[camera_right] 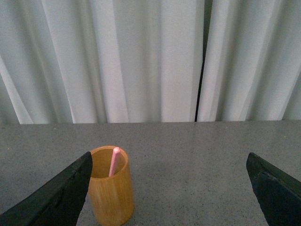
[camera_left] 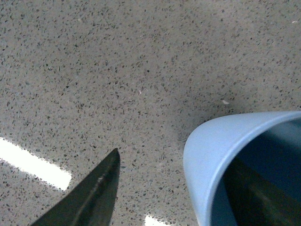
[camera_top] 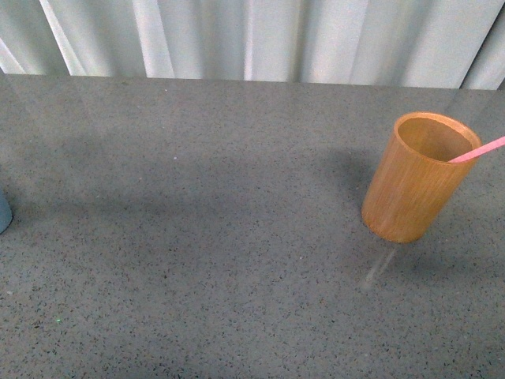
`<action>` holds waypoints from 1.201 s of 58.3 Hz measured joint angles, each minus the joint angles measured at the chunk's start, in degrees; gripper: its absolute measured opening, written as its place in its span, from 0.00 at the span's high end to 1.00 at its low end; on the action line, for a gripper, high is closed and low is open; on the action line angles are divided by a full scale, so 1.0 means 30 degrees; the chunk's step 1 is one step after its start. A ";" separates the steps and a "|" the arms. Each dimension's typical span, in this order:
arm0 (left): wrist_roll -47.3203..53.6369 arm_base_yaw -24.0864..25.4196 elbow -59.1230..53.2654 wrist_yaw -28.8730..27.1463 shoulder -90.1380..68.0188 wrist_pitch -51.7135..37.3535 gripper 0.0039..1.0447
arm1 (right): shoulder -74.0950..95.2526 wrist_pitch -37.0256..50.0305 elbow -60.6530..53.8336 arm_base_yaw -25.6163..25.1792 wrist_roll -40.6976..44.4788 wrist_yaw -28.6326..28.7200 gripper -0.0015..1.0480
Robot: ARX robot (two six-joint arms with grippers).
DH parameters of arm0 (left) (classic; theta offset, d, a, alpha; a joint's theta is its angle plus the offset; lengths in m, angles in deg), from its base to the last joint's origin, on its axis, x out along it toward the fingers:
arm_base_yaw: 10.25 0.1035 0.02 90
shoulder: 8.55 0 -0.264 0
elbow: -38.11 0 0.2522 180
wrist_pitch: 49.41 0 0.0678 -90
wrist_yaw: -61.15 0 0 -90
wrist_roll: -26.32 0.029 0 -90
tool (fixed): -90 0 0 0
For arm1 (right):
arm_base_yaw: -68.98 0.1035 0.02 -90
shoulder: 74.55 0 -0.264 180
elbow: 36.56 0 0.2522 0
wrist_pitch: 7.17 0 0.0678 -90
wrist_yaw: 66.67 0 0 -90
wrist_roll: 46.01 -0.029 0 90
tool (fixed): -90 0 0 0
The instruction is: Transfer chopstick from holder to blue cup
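The wooden holder (camera_top: 415,177) stands at the right of the grey table. A pink chopstick (camera_top: 478,150) leans out of it over its right rim. In the right wrist view the holder (camera_right: 111,187) stands ahead with the chopstick (camera_right: 114,161) inside. My right gripper (camera_right: 169,188) is open, apart from the holder, which stands close by one fingertip (camera_right: 70,188). The blue cup (camera_top: 4,212) shows only as a sliver at the table's left edge. In the left wrist view the blue cup (camera_left: 211,155) is close; my left gripper (camera_left: 188,188) is open with one finger (camera_left: 94,193) beside the cup and the other seen dark through its mouth.
The grey speckled table (camera_top: 205,237) stretches between holder and cup. White curtains (camera_top: 252,35) hang behind its far edge. Neither arm shows in the front view.
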 joint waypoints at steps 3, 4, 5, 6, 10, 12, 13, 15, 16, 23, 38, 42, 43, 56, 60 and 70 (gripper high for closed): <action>-0.0102 -0.0211 0.0313 -0.0066 -0.0073 0.0248 0.51 | 0.0000 0.0000 0.0000 0.0000 0.0000 -0.0007 0.10; -0.0131 -0.0291 0.0408 -0.0095 -0.0080 0.0357 0.54 | 0.0000 0.0000 0.0000 0.0000 0.0000 -0.0007 0.10; -0.0146 -0.0321 0.0459 -0.0095 -0.0080 0.0423 0.56 | 0.0000 0.0000 0.0000 0.0000 0.0000 -0.0007 0.10; -0.0175 -0.0364 0.0503 -0.0102 -0.0080 0.0481 0.57 | 0.0000 0.0000 0.0000 0.0000 0.0000 -0.0007 0.10; -0.0189 -0.0597 0.0692 -0.0182 -0.0073 0.0729 0.68 | 0.0000 0.0000 0.0000 0.0000 0.0000 -0.0007 0.10; -0.0182 -0.0692 0.0772 -0.0270 -0.0080 0.0874 0.73 | 0.0000 0.0000 0.0000 0.0000 0.0000 -0.0007 0.10; -0.0182 -0.0736 0.0801 -0.0291 -0.0073 0.0925 0.75 | 0.0000 0.0000 0.0000 0.0000 0.0000 -0.0007 0.10; -0.0168 -0.0845 0.0845 -0.0539 -0.0073 0.1056 0.80 | 0.0000 0.0000 0.0000 0.0000 0.0000 -0.0007 0.10; -0.0168 -0.0882 0.0852 -0.0590 -0.0073 0.1093 0.81 | 0.0000 0.0000 0.0000 0.0000 0.0000 -0.0007 0.10; -0.0197 -0.1122 0.0984 -0.0699 -0.0036 0.1617 0.97 | 0.0000 0.0000 0.0000 0.0000 0.0000 -0.0007 0.10; -0.0525 -0.2062 0.1107 -0.0627 0.0947 0.3286 0.97 | 0.0000 0.0000 0.0000 0.0000 0.0000 0.0000 0.10; -0.0794 -0.2776 0.1107 -0.0510 0.1734 0.3956 0.97 | 0.0000 0.0000 0.0000 0.0000 0.0000 -0.0007 0.10; -0.0860 -0.2914 0.1107 -0.0503 0.1880 0.4095 0.97 | 0.0000 0.0000 0.0000 0.0000 0.0000 -0.0007 0.10; -0.2506 -0.7716 0.1435 -0.0029 0.3891 0.6295 0.97 | 0.0000 0.0000 0.0000 0.0000 0.0000 -0.0007 0.10; -0.3191 -0.9464 0.1719 -0.0029 0.3789 0.6572 0.97 | 0.0000 0.0000 0.0000 0.0000 0.0000 -0.0007 0.10; -0.5085 -1.3216 0.2951 -0.0117 0.2404 0.6783 0.97 | 0.0000 0.0000 0.0000 0.0000 0.0000 -0.0007 0.10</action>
